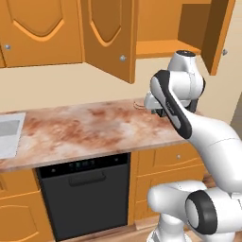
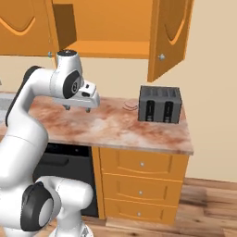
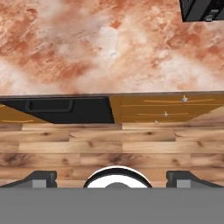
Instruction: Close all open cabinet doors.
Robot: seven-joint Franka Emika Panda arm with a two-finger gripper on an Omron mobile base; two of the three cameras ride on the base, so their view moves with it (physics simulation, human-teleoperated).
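Two cabinet doors stand open above the counter [image 2: 115,132]: the left door [image 1: 109,35] swung out over the counter's middle, and the right door [image 2: 170,37] angled out over the toaster [image 2: 159,104] near the counter's right end; the shelf between them looks bare. The gripper [image 2: 77,108] hangs high over the floor in front of the counter, its fingers [image 3: 41,178] spread wide and holding nothing. The doors are probably stiff, light hinged panels that swing freely, so a flat push on the outer face near the knob [image 1: 123,58], far from the hinge, should serve better than pinching the small, slippery knob.
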